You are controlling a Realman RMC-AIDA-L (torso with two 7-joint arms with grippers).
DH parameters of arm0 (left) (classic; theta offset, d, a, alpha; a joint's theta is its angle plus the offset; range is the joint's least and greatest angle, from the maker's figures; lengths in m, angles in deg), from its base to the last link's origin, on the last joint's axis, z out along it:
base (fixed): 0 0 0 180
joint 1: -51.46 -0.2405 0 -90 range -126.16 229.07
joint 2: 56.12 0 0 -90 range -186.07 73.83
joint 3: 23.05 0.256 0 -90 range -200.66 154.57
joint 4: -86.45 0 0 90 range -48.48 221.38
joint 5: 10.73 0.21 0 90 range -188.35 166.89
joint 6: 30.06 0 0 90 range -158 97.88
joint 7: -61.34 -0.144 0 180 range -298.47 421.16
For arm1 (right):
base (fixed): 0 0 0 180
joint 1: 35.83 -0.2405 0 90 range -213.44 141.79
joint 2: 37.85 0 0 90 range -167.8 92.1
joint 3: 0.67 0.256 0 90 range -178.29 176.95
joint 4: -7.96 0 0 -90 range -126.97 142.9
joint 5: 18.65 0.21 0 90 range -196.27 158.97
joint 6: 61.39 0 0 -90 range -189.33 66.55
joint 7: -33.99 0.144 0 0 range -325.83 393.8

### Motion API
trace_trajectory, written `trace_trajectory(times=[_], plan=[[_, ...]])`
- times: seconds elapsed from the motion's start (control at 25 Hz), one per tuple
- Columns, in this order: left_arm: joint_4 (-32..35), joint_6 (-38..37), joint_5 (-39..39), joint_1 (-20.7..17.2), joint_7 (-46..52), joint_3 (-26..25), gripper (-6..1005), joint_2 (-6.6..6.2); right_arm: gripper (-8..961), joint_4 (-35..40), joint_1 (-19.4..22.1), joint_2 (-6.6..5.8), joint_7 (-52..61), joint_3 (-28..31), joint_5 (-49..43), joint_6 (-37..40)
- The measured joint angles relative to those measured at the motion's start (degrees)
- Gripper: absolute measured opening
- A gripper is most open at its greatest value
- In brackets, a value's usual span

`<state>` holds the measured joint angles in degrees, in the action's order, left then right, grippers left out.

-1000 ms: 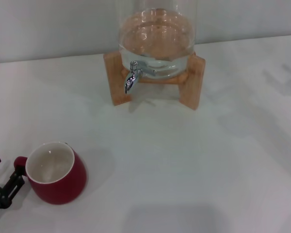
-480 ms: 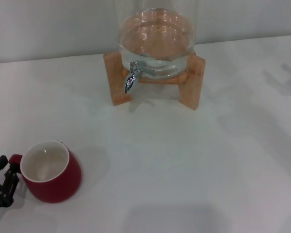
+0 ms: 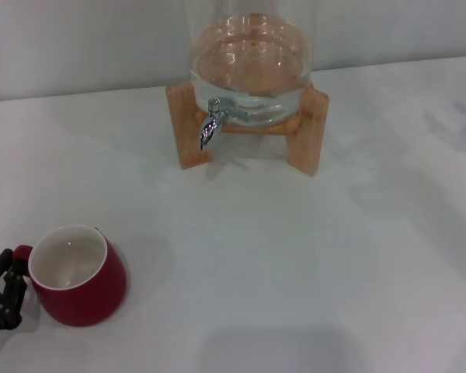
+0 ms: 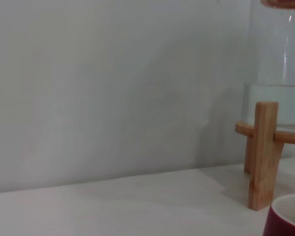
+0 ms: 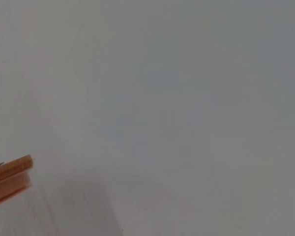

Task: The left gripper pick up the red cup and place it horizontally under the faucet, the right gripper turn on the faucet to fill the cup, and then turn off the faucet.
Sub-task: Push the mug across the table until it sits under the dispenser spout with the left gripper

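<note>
here, black-fingered left gripper (image 3: pixel 6 289) clenched on the loop handle of the squat dark-red ceramic cup (image 3: pixel 78 275), upright on the white table (image 3: pixel 295 264), near-left | small chrome faucet (image 3: pixel 210 124) on clear glass jar (image 3: pixel 251 58) far off, for later filling | right gripper unseen

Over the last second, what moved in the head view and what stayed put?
The red cup slid toward the robot's left, staying upright as it went, and the left end effector closed in on its handle side, its fingers now against the handle. The faucet, glass jar and wooden stand did not move. The right end effector is out of view.
</note>
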<state>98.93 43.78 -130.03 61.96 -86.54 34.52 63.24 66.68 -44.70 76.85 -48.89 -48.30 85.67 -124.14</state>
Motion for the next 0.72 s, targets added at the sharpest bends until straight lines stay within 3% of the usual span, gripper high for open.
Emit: trace_trajectory(times=[0.72], plan=[[0.7, 0.5, 0.5, 1.7, 1.9, 0.0, 154, -0.09, 780, -0.9, -0.1, 0.00, -0.1, 0.1, 0.0, -0.1]])
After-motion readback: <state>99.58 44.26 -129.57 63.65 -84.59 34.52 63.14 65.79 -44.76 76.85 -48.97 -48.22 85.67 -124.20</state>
